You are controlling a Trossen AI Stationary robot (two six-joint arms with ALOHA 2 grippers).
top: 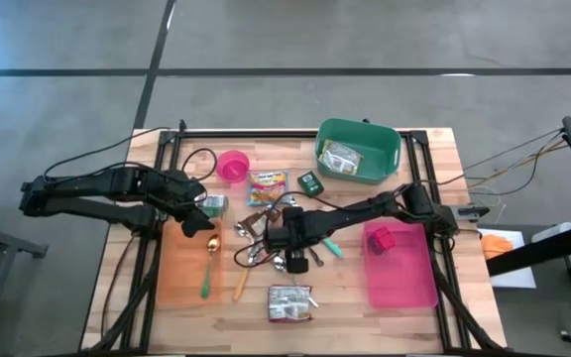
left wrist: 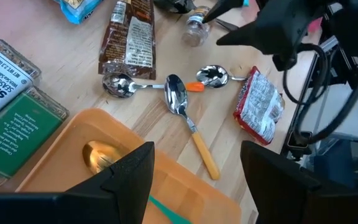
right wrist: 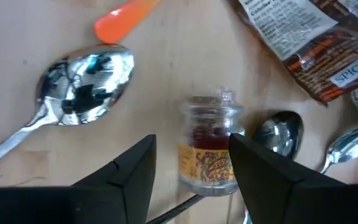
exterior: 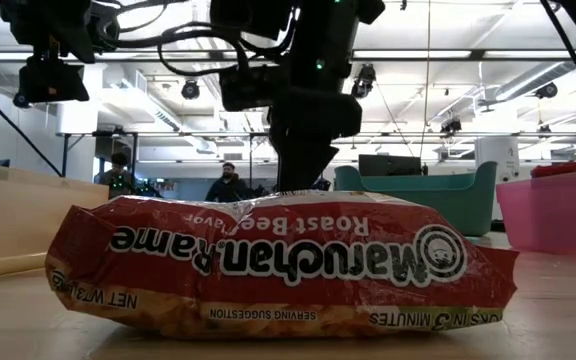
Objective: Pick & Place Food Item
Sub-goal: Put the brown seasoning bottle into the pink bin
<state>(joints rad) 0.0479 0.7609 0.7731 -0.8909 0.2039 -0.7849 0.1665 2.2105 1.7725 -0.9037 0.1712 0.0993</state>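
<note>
Because the spoons crowd the jar, our grasp may go wrong.

Our right hand (right wrist: 191, 171) hangs open, one finger on each side of the small glass spice jar (right wrist: 209, 149), which lies on the bench (right wrist: 160, 74). It is clear glass with a yellow label and red content, so probably smooth; it could roll or slip as we close. Spoons (right wrist: 86, 78) lie near the fingers and could be pinched too. Our left hand (left wrist: 194, 180) waits open above the orange tray (left wrist: 92, 134).

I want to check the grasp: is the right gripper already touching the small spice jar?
Apart. The right wrist view shows the spice jar lying between the right gripper's open fingers, with bare table visible between the left finger and the jar.
</note>
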